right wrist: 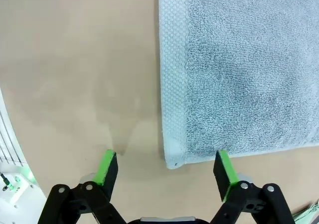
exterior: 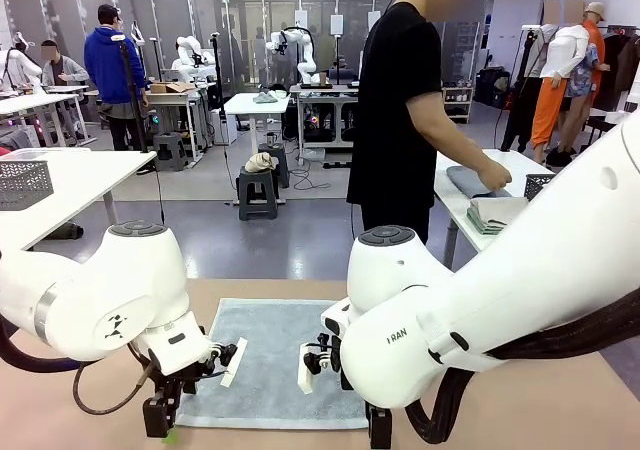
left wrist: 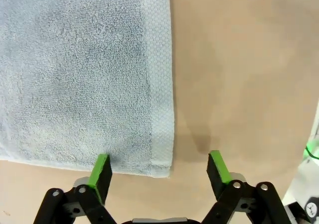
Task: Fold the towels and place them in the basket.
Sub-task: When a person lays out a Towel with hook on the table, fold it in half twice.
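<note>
A pale blue-grey towel [exterior: 270, 355] lies flat on the tan table. My left gripper [exterior: 163, 428] hovers low over its near left corner, and in the left wrist view that gripper [left wrist: 159, 169] is open with the towel's [left wrist: 79, 74] corner between its green pads. My right gripper [exterior: 378, 432] is at the near right corner. Seen from the right wrist, this gripper [right wrist: 166, 169] is open too, its pads astride the towel's [right wrist: 239, 69] corner. A dark mesh basket [exterior: 537, 183] stands on the side table at the right, beside a folded greenish towel [exterior: 497, 214].
A person in black stands at the white side table [exterior: 452, 205] at the far right, a hand on a folded grey-blue cloth [exterior: 472, 181]. A paler grey mesh basket [exterior: 24, 183] sits on a white table at the left. Bare tan tabletop [left wrist: 239, 74] surrounds the towel.
</note>
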